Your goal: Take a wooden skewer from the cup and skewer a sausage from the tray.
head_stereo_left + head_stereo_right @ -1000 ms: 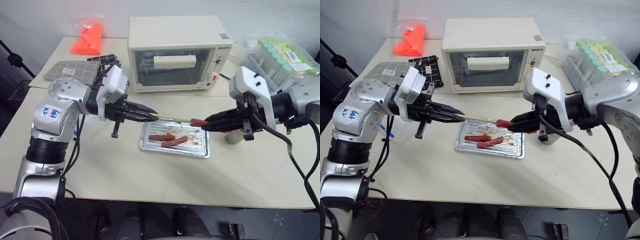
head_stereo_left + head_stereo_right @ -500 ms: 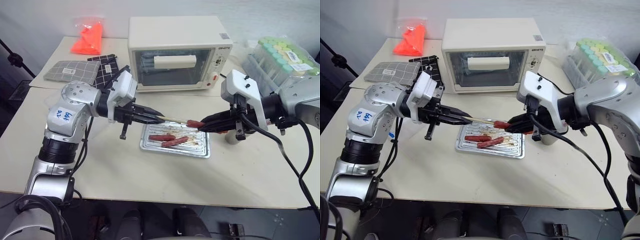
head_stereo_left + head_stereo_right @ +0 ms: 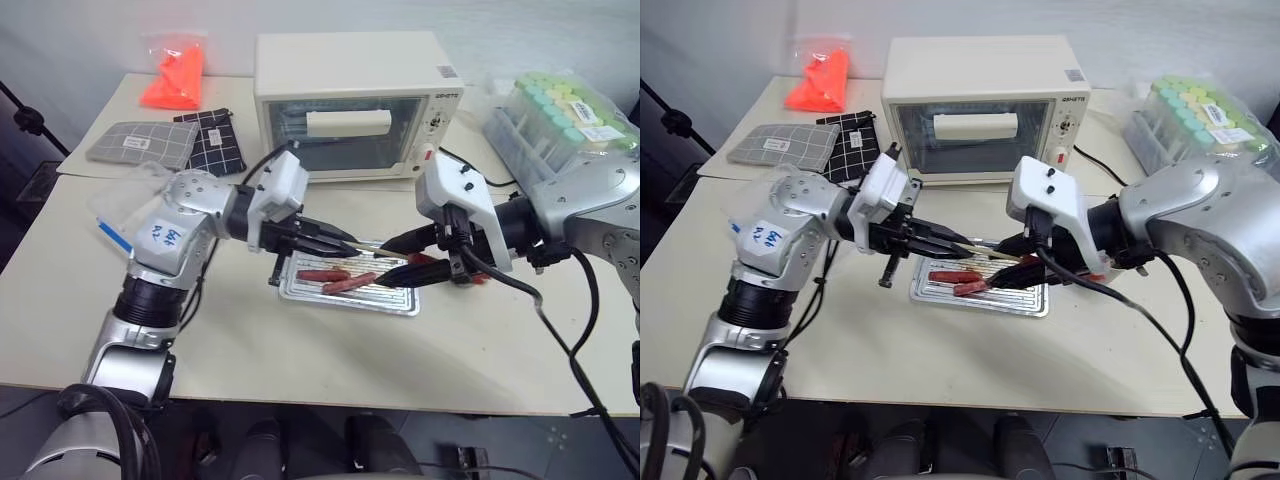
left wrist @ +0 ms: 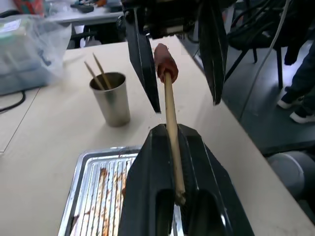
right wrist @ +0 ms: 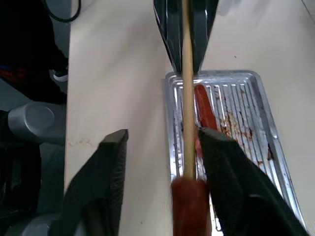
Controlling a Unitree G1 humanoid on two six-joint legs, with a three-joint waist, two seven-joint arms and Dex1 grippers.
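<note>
Both head views look forward and down from above the surface (image 3: pixel 300 350), taking in the same tray (image 3: pixel 400 302) and toaster oven (image 3: pixel 350 100) from slightly offset positions. Each wrist view sits close behind its own pincer, looking along the skewer (image 4: pixel 171 123) toward the opposite pincer; both share the tray.

A small brand word is showing on the toaster oven (image 3: pixel 352 100) by its upper right corner, too small to read; possibly "GEMITTO".
</note>
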